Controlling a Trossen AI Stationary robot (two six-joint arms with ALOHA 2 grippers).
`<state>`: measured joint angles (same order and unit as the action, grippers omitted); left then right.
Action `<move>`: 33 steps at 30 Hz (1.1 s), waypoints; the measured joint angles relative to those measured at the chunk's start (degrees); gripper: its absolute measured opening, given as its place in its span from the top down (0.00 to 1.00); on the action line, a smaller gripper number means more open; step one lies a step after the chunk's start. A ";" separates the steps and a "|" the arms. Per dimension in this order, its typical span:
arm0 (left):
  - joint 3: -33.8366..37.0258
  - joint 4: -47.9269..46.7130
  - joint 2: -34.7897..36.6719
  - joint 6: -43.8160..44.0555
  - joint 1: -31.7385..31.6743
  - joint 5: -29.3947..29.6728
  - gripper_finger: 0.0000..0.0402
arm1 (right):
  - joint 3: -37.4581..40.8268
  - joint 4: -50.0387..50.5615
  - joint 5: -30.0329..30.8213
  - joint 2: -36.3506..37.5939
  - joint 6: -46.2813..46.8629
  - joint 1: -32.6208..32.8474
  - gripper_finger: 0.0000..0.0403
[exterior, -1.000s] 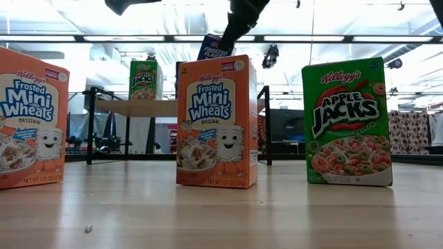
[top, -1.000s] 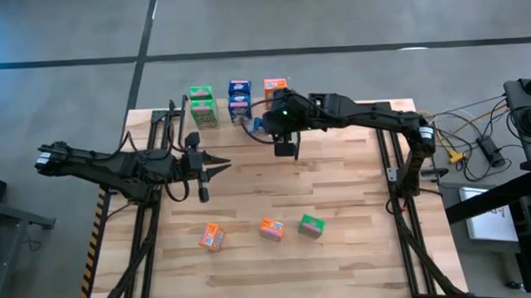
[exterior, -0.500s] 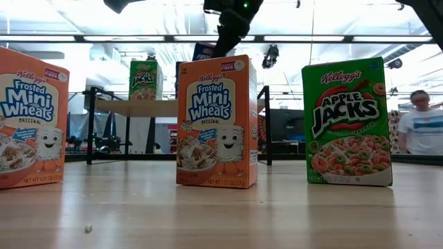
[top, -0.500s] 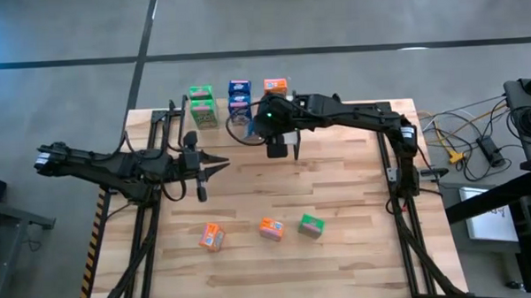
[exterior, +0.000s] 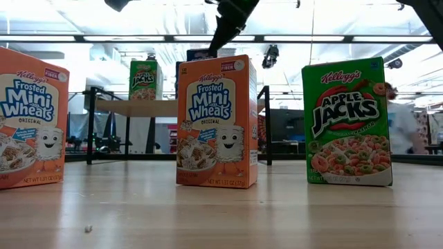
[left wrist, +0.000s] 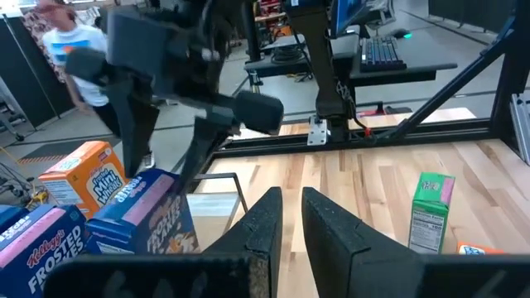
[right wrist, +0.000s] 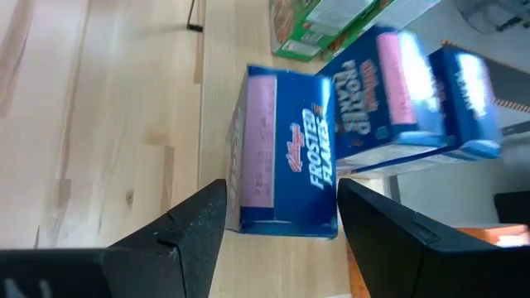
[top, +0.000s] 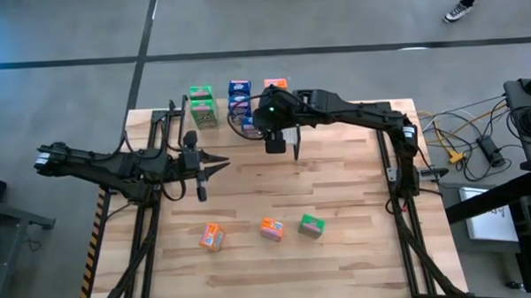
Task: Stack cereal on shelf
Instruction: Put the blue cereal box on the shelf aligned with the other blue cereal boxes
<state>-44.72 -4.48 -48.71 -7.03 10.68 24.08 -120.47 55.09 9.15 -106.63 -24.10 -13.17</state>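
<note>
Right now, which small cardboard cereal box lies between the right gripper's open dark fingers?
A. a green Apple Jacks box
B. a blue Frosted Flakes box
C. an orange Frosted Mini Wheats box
B: in the right wrist view the blue Frosted Flakes box sits between the right gripper's spread fingers, with gaps on both sides.

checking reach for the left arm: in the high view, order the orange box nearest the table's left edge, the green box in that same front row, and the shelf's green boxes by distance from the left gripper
From the left gripper, mid-left of the table:
1. Shelf's green boxes, at the far edge.
2. Leftmost orange box, front row, just below the gripper; farther than the first.
3. Front-row green box, out to the right.
</note>
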 joint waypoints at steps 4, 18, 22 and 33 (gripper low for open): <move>0.38 0.20 0.00 0.00 0.00 0.00 0.92 | -2.21 0.59 0.02 0.00 0.02 0.00 0.45; 0.71 1.12 0.00 0.02 0.00 0.00 0.92 | -9.42 12.91 -0.09 0.22 4.47 0.15 0.54; 1.03 1.05 0.00 0.00 -0.02 0.00 0.92 | -8.93 17.71 -0.07 0.23 6.32 0.04 0.69; 2.05 1.46 -0.07 0.00 -0.02 0.00 0.92 | -2.55 11.56 4.45 0.00 6.56 -0.94 0.97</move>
<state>-42.67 -3.02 -48.77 -7.03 10.66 24.08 -123.02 66.64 13.60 -106.63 -17.54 -14.11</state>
